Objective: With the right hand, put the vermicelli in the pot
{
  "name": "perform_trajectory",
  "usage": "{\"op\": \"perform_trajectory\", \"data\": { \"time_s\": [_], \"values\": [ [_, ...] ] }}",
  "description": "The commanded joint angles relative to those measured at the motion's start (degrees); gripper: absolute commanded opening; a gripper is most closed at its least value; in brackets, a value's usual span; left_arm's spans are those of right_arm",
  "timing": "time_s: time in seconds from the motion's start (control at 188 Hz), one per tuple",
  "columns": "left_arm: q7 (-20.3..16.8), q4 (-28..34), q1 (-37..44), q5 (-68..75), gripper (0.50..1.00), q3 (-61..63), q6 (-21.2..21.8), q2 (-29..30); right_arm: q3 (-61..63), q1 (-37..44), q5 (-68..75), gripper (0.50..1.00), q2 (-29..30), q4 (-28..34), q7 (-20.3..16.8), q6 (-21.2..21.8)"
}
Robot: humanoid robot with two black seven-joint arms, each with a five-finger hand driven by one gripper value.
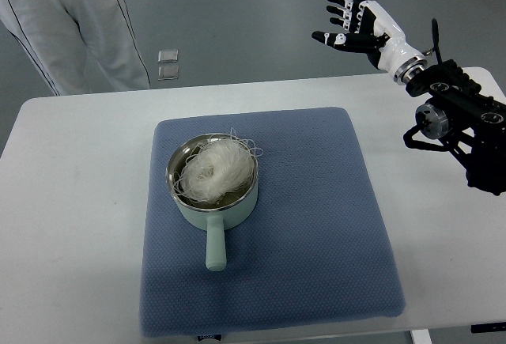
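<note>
On the blue mat (316, 225) covering the counter (71, 202), the vermicelli (217, 168) already sits heaped in the pot (212, 190). Far right, the right hand (352, 20) hovers raised with fingers spread, empty. The placing looks finished; next, it likely only needs retracting.

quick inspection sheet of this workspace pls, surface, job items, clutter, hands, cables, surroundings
surface: white table with a blue quilted mat at its centre
job's things: pale green metal-lined pot on the mat, handle toward the robot; white vermicelli nest sits in it, a few strands over the rim
clutter: nothing seen on the table
hands: right hand raised beyond the table's far right corner, fingers spread, empty; left not in view
cables: nothing seen
surroundings: grey floor, a person's legs at the far edge, two small clear squares on the floor
</note>
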Motion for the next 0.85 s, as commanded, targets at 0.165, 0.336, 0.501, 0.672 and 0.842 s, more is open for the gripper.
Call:
{"op": "perform_trajectory", "data": {
  "time_s": [0.165, 0.336, 0.501, 0.672, 0.842],
  "values": [
    [0.00, -0.01, 0.00, 0.01, 1.000, 0.01, 0.03, 0.00, 0.08, -3.86, 11.54, 0.899, 3.32, -6.32, -4.61, -0.12],
    [0.00, -0.01, 0.00, 0.01, 1.000, 0.01, 0.03, 0.00, 0.26, -5.35, 14.89, 0.901, 4.03, -6.58, -4.43, -0.12],
    [0.00, -0.01, 0.00, 0.01, 1.000, 0.01, 0.03, 0.00, 0.87, -5.44, 15.24, 0.905, 4.64, -6.94, -2.58, -0.30],
    [0.00, -0.01, 0.00, 0.01, 1.000, 0.01, 0.03, 0.00, 1.31, -5.79, 15.24, 0.913, 5.78, -8.69, -1.53, -1.71],
    [0.00, -0.01, 0.00, 0.01, 1.000, 0.01, 0.03, 0.00, 1.40, -6.32, 15.24, 0.913, 6.14, -8.69, -1.44, -3.55]
  ]
}}
